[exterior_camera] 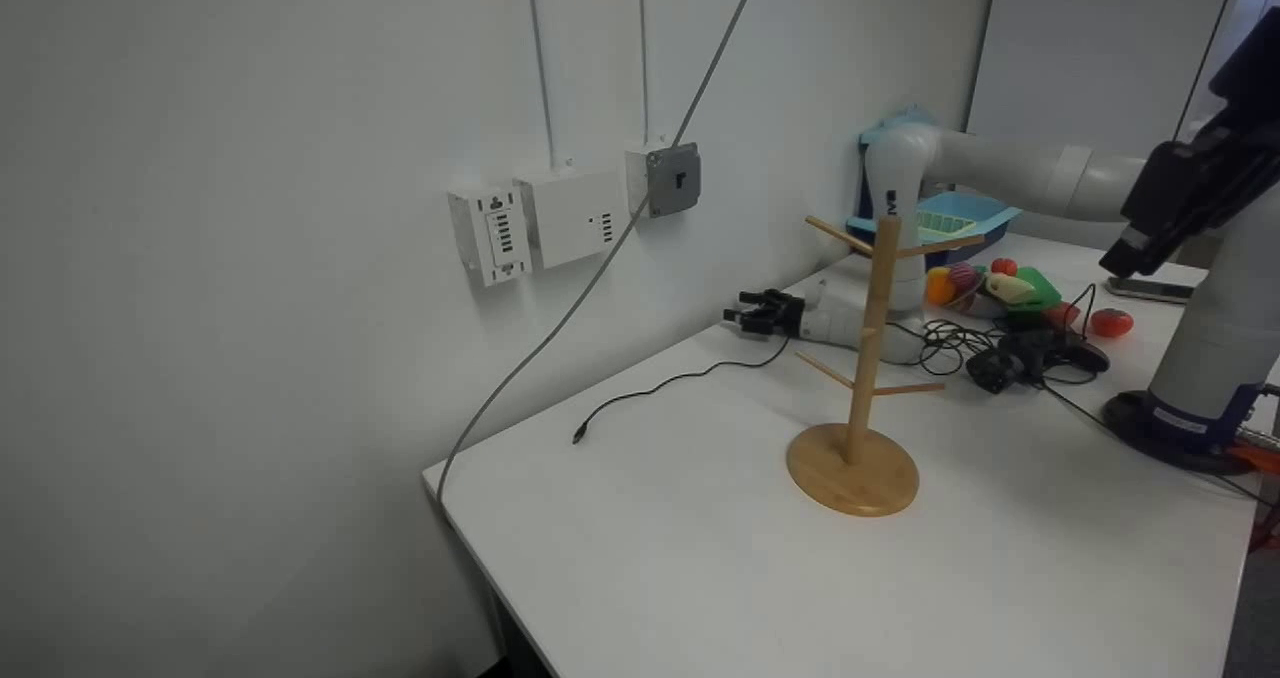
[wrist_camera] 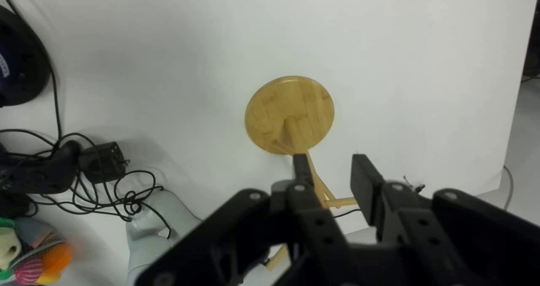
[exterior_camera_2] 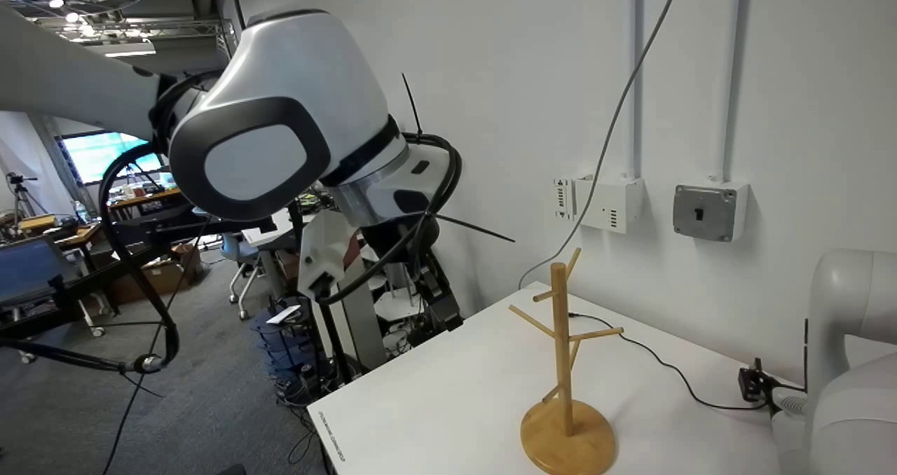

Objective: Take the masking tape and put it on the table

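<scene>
No masking tape shows in any view. The white table shows in both exterior views (exterior_camera: 680, 538) (exterior_camera_2: 420, 419) and under the gripper in the wrist view (wrist_camera: 400, 45). A wooden peg stand (exterior_camera: 852, 470) with a round base stands upright on it, also in an exterior view (exterior_camera_2: 567, 436) and the wrist view (wrist_camera: 295, 100); its pegs show nothing hung on them. My gripper (wrist_camera: 330, 163) is partly open, with nothing between its fingers. It is raised above the table, apart from the stand, in both exterior views (exterior_camera: 1132, 253) (exterior_camera_2: 445, 314). The left finger partly hides the post in the wrist view.
A second white arm with a black hand (exterior_camera: 765, 313) lies by the wall. Tangled black cables and a black device (exterior_camera: 1035, 356), toy food (exterior_camera: 1005, 288) and a blue bin (exterior_camera: 965, 220) are beyond the stand. A thin cable (exterior_camera: 690, 373) crosses the table near the wall.
</scene>
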